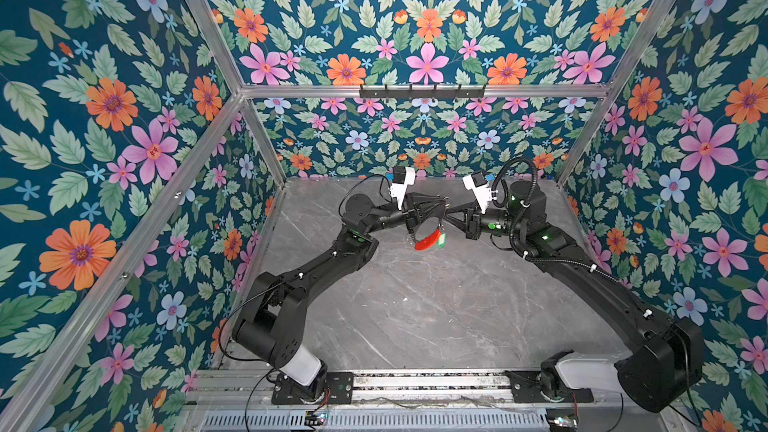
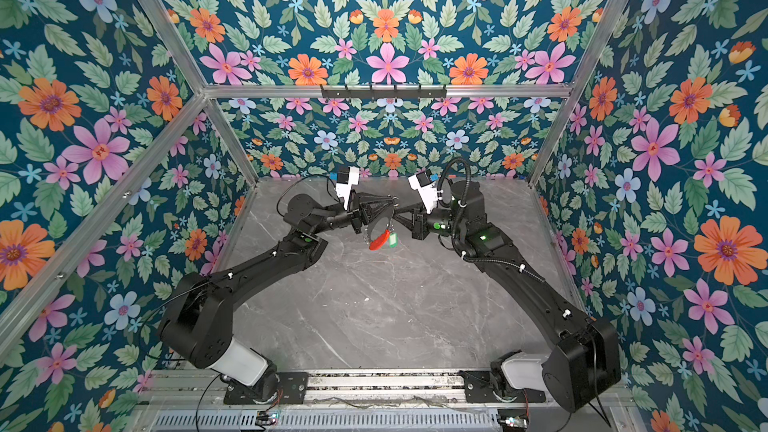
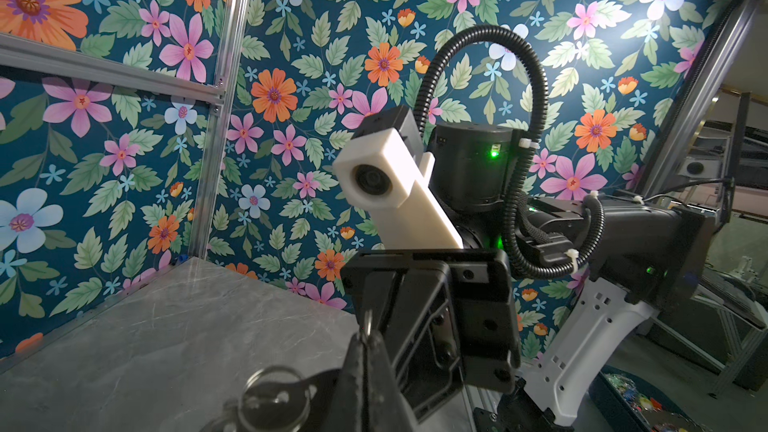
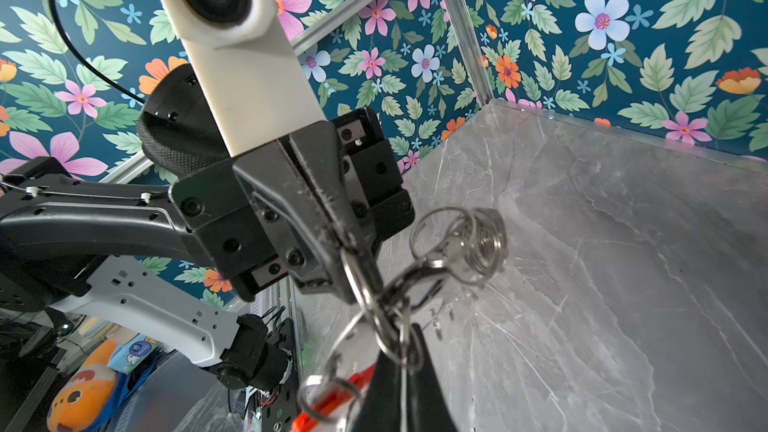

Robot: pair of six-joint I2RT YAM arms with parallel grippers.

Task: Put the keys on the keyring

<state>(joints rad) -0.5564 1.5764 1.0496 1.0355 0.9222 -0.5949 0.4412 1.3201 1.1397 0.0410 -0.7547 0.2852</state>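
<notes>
Left hand (image 1: 444, 201), right hand (image 1: 448, 215) on keyring (image 1: 428, 241)

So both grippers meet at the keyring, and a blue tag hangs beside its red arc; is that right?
Not quite: the tag is green, not blue, as both top views show. The left gripper and right gripper do meet at the keyring, the tag beside its red arc.
</notes>
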